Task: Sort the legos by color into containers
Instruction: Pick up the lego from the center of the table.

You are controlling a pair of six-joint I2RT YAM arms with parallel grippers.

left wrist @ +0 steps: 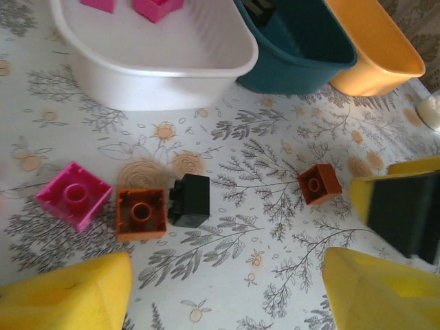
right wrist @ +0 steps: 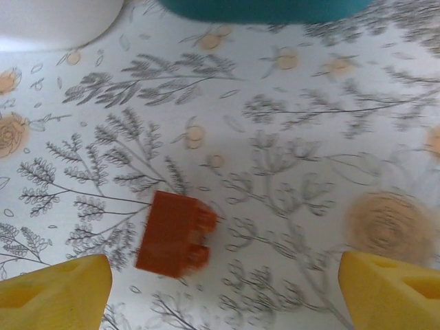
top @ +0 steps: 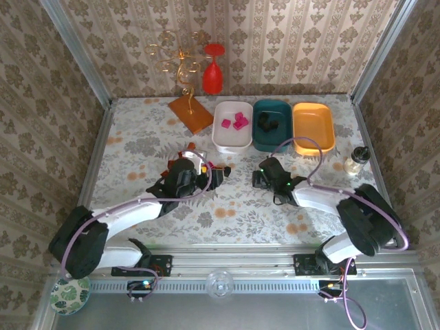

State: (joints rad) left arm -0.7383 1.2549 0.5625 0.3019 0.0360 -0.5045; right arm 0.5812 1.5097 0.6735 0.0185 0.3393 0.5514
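Nearest the bases, the left gripper (left wrist: 227, 297) is hovering low over the floral-patterned tablecloth (left wrist: 275, 227). Its yellow fingers (left wrist: 69, 295) are standing well apart and gripping nothing. Just beyond its tips, three small plastic bricks are lying in a row on the cloth: a magenta pink brick (left wrist: 73, 194), a brownish orange brick (left wrist: 141, 213) touching it or nearly so, and a black brick (left wrist: 189, 200) pressing against the orange one's far side.

To the right, the right gripper (right wrist: 223, 295) is also hanging close above the cloth with its jaws spread wide and empty. A second brownish orange brick (right wrist: 175, 234) is lying tilted on the table between the two fingertips, nearer the left one and touching neither.

Farther back, three shallow rounded plastic trays are sitting side by side, edges meeting. The white tray (top: 232, 144) on the left is holding a few more pink bricks (top: 234, 122). The dark teal tray (top: 271, 146) in the middle is holding black bricks (top: 267, 122). The orange-yellow tray (top: 313, 148) on the right is showing a bare floor.

A small clear glass jar (top: 356, 160) is standing near the yellow tray's right corner. A flat orange-brown rectangular tile (top: 191, 112) is lying left of the white tray. Behind it, against the wallpaper, a red wine glass (top: 213, 69) is standing beside a thin gold wire stand (top: 180, 58).
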